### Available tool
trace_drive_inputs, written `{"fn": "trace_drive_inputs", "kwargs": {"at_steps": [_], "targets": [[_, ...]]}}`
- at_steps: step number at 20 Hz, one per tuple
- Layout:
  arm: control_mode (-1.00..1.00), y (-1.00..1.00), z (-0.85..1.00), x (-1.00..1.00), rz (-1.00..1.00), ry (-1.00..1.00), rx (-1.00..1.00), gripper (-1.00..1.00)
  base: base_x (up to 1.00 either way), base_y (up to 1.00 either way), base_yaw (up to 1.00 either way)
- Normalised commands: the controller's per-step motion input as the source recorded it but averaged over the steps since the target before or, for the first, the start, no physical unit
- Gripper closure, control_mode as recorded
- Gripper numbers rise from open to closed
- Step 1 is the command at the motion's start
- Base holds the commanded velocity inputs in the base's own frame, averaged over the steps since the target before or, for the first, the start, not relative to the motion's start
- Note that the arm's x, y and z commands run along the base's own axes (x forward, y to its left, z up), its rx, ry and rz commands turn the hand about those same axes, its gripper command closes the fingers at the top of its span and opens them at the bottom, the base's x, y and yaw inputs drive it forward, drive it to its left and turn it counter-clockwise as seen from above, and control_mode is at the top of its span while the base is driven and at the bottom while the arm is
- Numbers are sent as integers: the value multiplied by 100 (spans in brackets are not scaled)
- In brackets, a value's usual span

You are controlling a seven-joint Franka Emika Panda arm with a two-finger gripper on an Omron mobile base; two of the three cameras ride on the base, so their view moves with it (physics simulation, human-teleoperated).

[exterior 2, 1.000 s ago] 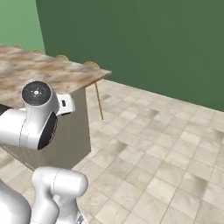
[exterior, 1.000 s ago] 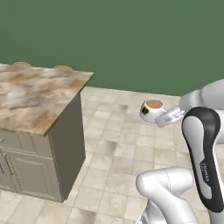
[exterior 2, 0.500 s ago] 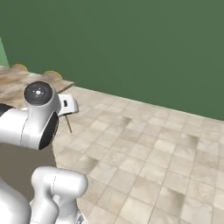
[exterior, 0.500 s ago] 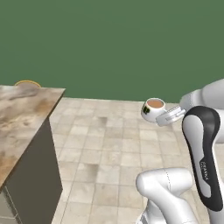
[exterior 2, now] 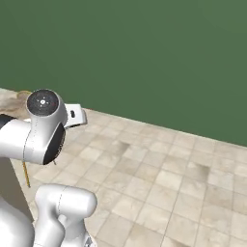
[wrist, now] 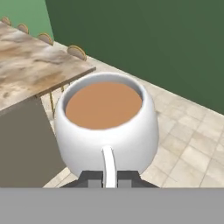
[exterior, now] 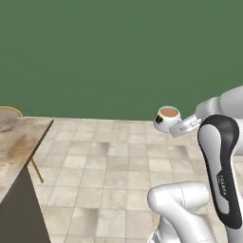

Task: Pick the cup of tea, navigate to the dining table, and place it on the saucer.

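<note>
Your fingers (wrist: 94, 178) clamped on handle of one cup of tea (wrist: 105, 124), upright, held high over tiled floor (exterior: 118, 166). One marbled counter (wrist: 30, 65) left; four stool backs (wrist: 77, 51) along its far edge.

White cup of tea (wrist: 107, 127), brown-marbled dining table (wrist: 30, 65), seemingly dark-green wall (exterior: 118, 52)

The cup of tea (exterior: 167, 117) is a small white rounded cup with a dark mark on its side, upright and level, brown tea nearly to the rim, carried in the air over the tiled floor in front of the green wall; in the hand view (wrist: 106, 127) its thin white handle faces the camera. The dining table (exterior: 19, 142) has a beige-brown marbled stone top over a dark side panel; it stands well apart from the cup, at the left edge of the left base view
</note>
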Motion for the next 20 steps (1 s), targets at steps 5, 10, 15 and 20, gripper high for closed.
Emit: {"fn": "trace_drive_inputs", "kwargs": {"at_steps": [5,10,15,20], "targets": [[100,0,0,0,0,0,0,100,100,0,5],[100,0,0,0,0,0,0,100,100,-1,14],[100,0,0,0,0,0,0,100,100,-11,20],[100,0,0,0,0,0,0,100,100,-9,26]]}}
